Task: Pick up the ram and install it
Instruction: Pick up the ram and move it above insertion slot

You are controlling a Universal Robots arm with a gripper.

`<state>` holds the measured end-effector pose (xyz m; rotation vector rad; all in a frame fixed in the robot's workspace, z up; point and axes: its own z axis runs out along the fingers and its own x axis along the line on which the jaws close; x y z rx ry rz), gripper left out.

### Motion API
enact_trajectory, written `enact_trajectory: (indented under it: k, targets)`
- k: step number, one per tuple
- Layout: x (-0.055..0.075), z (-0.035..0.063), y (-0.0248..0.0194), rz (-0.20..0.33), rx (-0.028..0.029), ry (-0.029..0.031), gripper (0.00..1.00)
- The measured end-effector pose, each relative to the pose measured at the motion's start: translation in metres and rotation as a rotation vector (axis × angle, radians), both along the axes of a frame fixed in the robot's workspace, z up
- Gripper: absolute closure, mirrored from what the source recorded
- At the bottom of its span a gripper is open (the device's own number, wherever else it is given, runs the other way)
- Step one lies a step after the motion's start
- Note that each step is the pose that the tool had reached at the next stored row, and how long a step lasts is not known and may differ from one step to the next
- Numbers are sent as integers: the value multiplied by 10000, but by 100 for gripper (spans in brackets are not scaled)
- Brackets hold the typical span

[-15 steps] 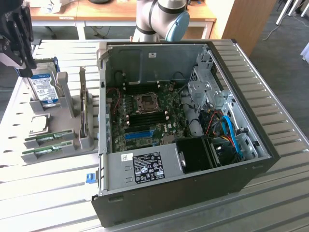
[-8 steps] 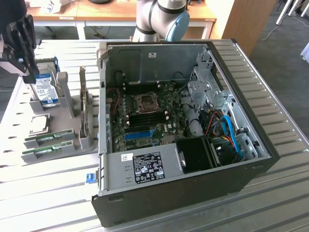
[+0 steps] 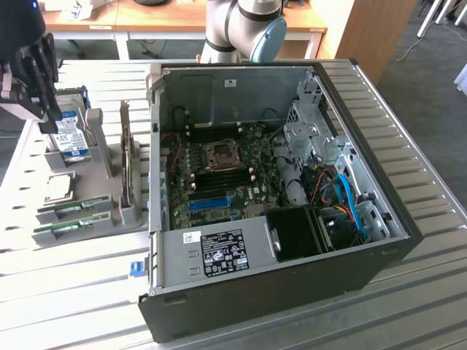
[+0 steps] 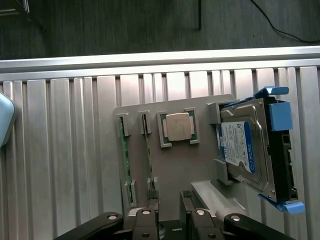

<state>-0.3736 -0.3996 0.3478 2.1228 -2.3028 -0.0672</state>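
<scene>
Ram [image 4: 148, 155] is not in my claw [image 4: 169, 195], which hangs part-open and empty over the grey holder [image 4: 200, 165]. It lies slotted there beside a second stick [image 4: 125, 160], at eight o'clock in the exterior view. Processor chip [image 4: 178, 126] and hard drive [image 4: 240, 150] sit alongside, with the open computer case [image 3: 277, 182] toward three o'clock.

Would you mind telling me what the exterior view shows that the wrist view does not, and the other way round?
The exterior view adds the open computer case with its motherboard, and the arm's base behind it. The wrist view adds a black cable on the dark floor past the table's edge. Both share the open, empty pincer over the grey holder, which carries two ram sticks, the processor chip and the hard drive, on the slatted table.
</scene>
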Motion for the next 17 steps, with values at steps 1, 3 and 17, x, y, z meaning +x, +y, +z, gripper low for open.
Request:
enact_trajectory:
  k: [1, 3, 17]
  targets:
    - [0, -18, 0, 0, 1, -2, 69]
    - [0, -55, 0, -1, 0, -4, 69]
    - [0, -276, 0, -1, -1, -12, 69]
